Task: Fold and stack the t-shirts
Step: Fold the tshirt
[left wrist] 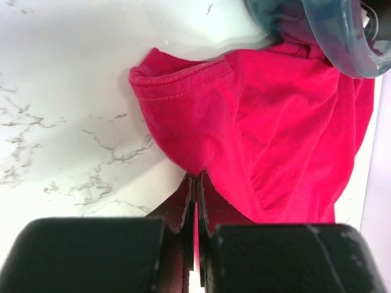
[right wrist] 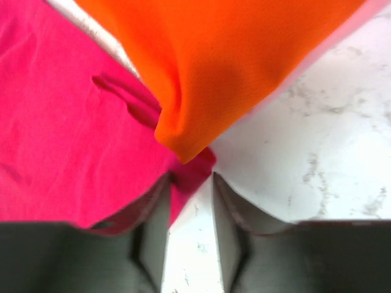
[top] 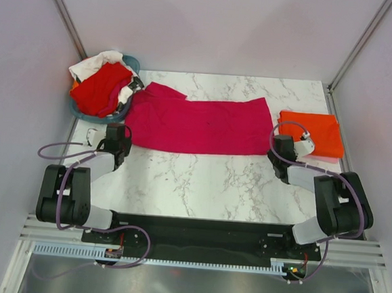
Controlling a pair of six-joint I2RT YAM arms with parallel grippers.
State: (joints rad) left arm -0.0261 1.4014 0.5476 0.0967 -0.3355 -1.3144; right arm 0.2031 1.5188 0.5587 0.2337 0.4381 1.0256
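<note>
**Pink tee stretched between your two claws**

The magenta-pink t-shirt (top: 198,123) lies flat across the middle of the counter (top: 207,181), with its long side running left to right. Its near edge runs almost straight from one claw to the other.

Your left claw (top: 127,136) sits at the near-left corner. In the left wrist view it is pressed closed on a fold of pink cloth, with a stitched sleeve hem standing up off the marble just beyond it. The shirt's left end bunches up against the teal basket (top: 83,112), which holds a red t-shirt (top: 102,88) and a white t-shirt (top: 97,63) heaped above its rim.

Your right claw (top: 275,144) is at the near-right corner. Its fingers (right wrist: 153,207) stand narrowly apart with bare marble showing between them. The pink corner lies right at their tips, but it is not pinched.

The folded orange t-shirt (top: 316,132) sits just beside that corner at the right edge of the counter. In the right wrist view its near-left corner overlaps the pink cloth.

For moving room, you have bare marble across the whole near half of the counter between the arms. There is a narrower strip along the far edge beyond the pink shirt. The walls stand close on the left and right, and the basket fills the far-left corner.
</note>
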